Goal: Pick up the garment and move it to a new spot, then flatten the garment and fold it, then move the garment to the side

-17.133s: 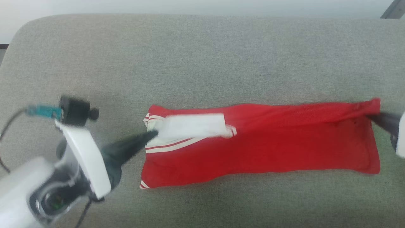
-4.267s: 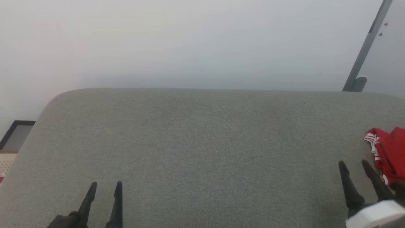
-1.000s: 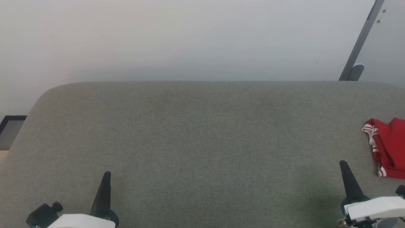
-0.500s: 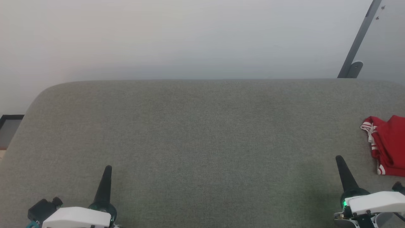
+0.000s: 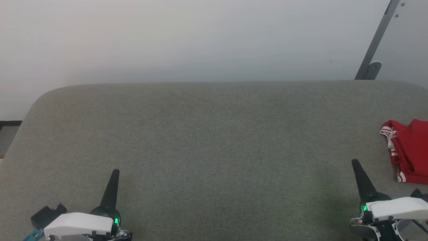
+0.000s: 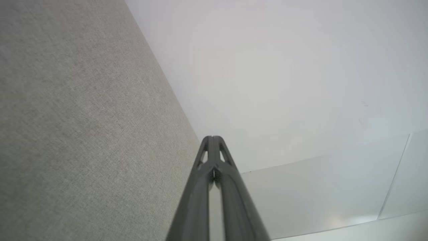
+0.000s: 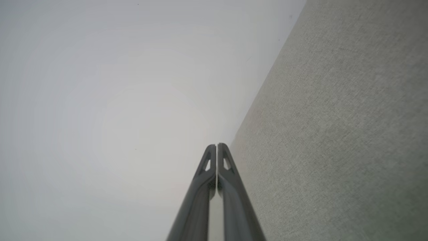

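One red garment (image 5: 409, 154) lies bunched far right on the gray couch (image 5: 214, 134). Two claws, left gripper (image 5: 114, 172) and right gripper (image 5: 355, 163), are pressed together, holding nothing.

A grey fabric cushion (image 5: 214, 140) fronts a pale wall (image 5: 187, 36), beside a grey metal post (image 5: 376, 43)

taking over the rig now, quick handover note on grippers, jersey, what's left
Left gripper: shut, empty, over the near left of the grey cushion.
Right gripper: shut, empty, near right.
Garment: compact red bundle at the cushion's right edge, apart from both grippers, partly cut off by the frame.
Done: it appears folded and set aside.
Left: probably nothing; check the fold.
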